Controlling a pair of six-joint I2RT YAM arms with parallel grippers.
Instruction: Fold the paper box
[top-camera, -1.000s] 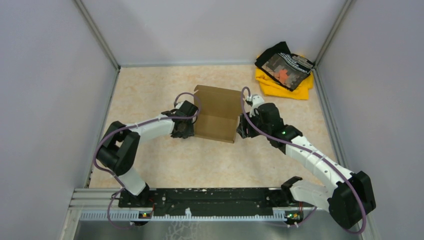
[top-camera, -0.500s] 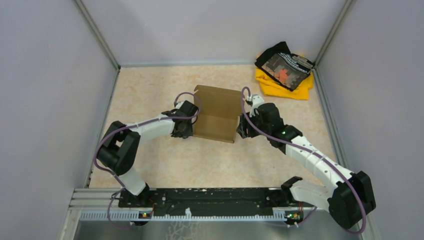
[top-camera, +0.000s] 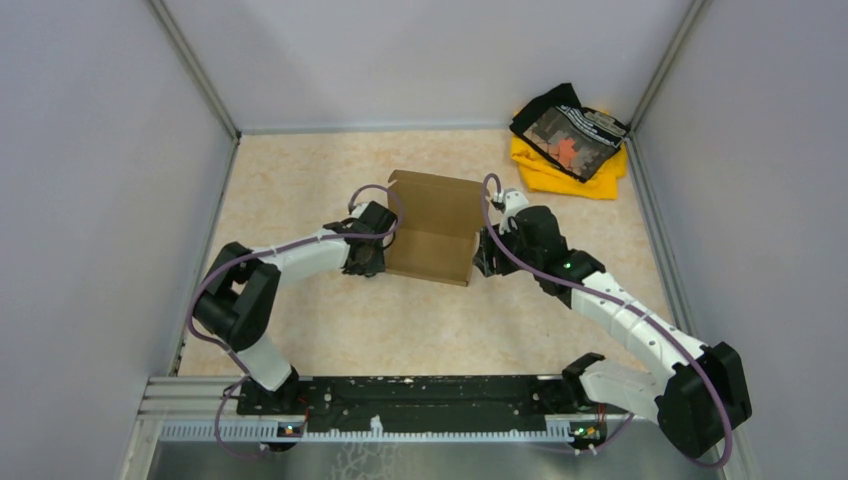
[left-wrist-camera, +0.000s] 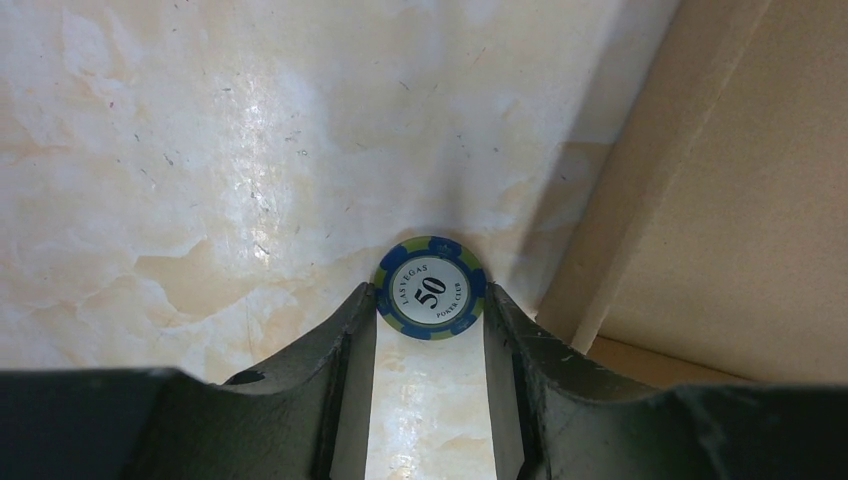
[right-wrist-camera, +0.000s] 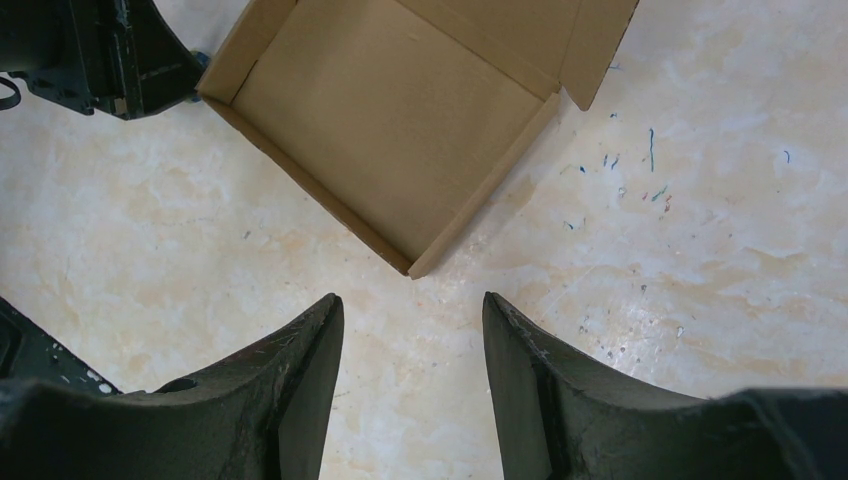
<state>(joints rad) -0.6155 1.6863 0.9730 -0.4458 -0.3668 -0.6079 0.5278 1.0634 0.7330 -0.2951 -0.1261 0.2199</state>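
We see the plain brown corrugated-cardboard paper box (top-camera: 432, 232) mid-table, walls up, lid not yet closed. Left gripper (left-wrist-camera: 430, 312) pinches a blue-and-green poker chip (left-wrist-camera: 430, 287) just beside it; right gripper (right-wrist-camera: 412, 310) is spread apart, empty.

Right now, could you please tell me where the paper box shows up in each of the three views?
Top external: the paper box sits mid-picture on the marbled beige table.
Left wrist: its side wall fills the right edge, right of the poker chip.
Right wrist: it lies open at top centre.
Shared landmark: that marbled surface, under the box in all three.
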